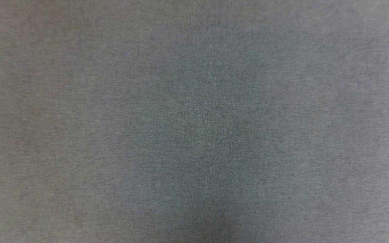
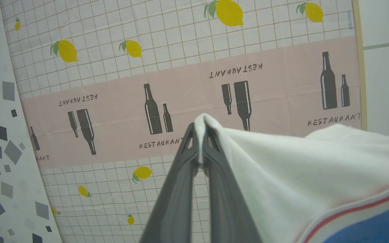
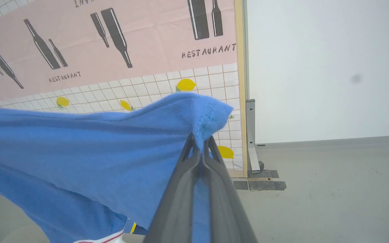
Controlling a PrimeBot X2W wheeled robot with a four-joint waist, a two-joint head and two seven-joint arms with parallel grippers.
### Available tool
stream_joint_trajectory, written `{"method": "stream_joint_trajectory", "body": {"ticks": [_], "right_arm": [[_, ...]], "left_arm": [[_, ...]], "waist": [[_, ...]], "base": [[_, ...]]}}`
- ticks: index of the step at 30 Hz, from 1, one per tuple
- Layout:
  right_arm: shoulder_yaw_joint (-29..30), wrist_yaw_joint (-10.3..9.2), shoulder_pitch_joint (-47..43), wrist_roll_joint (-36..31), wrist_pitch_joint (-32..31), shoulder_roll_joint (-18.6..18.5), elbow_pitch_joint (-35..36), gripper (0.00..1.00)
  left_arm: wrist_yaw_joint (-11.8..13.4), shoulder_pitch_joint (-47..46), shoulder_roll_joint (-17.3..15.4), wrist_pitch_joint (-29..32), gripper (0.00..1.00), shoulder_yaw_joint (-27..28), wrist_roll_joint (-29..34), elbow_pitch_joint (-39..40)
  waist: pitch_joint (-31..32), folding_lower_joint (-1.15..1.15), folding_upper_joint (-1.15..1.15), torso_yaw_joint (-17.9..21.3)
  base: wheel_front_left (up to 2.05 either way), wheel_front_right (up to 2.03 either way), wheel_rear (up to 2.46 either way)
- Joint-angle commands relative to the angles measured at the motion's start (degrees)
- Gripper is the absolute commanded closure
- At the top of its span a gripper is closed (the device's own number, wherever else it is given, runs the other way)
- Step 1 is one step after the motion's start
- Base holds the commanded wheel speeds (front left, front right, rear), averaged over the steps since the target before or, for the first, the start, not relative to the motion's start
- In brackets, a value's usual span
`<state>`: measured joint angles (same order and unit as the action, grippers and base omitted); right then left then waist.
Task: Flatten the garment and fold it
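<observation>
The garment is a blue jersey with white sleeves and red-and-white trim, held up in the air by both arms. In the left wrist view my left gripper [image 2: 199, 135] is shut on a white fold of the garment [image 2: 299, 175], which drapes off to the right with a red stripe and blue cloth at the lower right. In the right wrist view my right gripper [image 3: 199, 143] is shut on a stitched blue edge of the garment [image 3: 89, 148], and the cloth hangs away to the left.
A grey cloth surface [image 1: 194, 121] lies under the head camera. A screen printed with lemons, bottles and the word RESTAURANT [image 2: 181, 84] stands ahead of both wrists. Its metal foot [image 3: 253, 162] rests on a grey floor [image 3: 333, 189] before a white wall [image 3: 326, 67].
</observation>
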<state>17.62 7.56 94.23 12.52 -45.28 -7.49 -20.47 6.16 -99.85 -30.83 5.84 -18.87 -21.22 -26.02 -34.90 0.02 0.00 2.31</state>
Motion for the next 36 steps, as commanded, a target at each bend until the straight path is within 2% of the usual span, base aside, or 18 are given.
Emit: {"method": "stream_joint_trajectory", "body": {"ticks": [1, 11, 20, 29, 32, 36], "right_arm": [[0.5, -0.08, 0.5, -0.5, 0.8, 0.2, -0.9, 1.00], [-1.3, -0.08, -5.5, 1.8, 3.3, 0.0, -4.1, 1.00], [-6.1, -0.08, -19.7, 9.9, 7.2, -2.0, -5.0, 1.00], [-10.6, -0.08, -43.5, 21.6, 13.2, -4.7, -1.9, 1.00], [-12.0, -0.08, -52.7, 24.3, 15.4, -5.4, -0.3, 1.00], [-13.9, -0.08, -62.8, 26.1, 17.5, -6.2, 1.6, 1.00]], "left_arm": [[0.8, -0.7, 0.2, -1.2, 1.00, 0.3, 0.3, -0.9], [-0.3, 6.4, 3.0, -6.7, 1.00, 0.3, -2.8, -7.6], [-3.6, 20.1, 4.9, -12.7, 1.00, -0.7, -6.0, -11.8], [-5.7, 44.0, 7.6, -18.9, 1.00, -0.5, -11.0, -10.4], [-5.7, 54.3, 8.7, -19.7, 1.00, -0.5, -12.8, -7.3], [-4.1, 66.8, 9.8, -19.9, 1.00, -0.5, -14.7, -2.1]], "waist": [[-5.3, -0.02, 0.00, 0.3], [-6.9, -0.02, 0.00, -1.6], [-0.3, -0.02, 0.00, -2.9], [12.8, -0.02, 0.00, -5.1], [17.4, -0.02, 0.00, -5.7], [22.1, -0.02, 0.00, -6.0]], "base": [[0.00, 0.00, 0.00], [0.00, 0.00, 0.00], [0.00, 0.00, 0.00], [0.00, 0.00, 0.00], [0.00, 0.00, 0.00], [0.00, 0.00, 0.00]]}}
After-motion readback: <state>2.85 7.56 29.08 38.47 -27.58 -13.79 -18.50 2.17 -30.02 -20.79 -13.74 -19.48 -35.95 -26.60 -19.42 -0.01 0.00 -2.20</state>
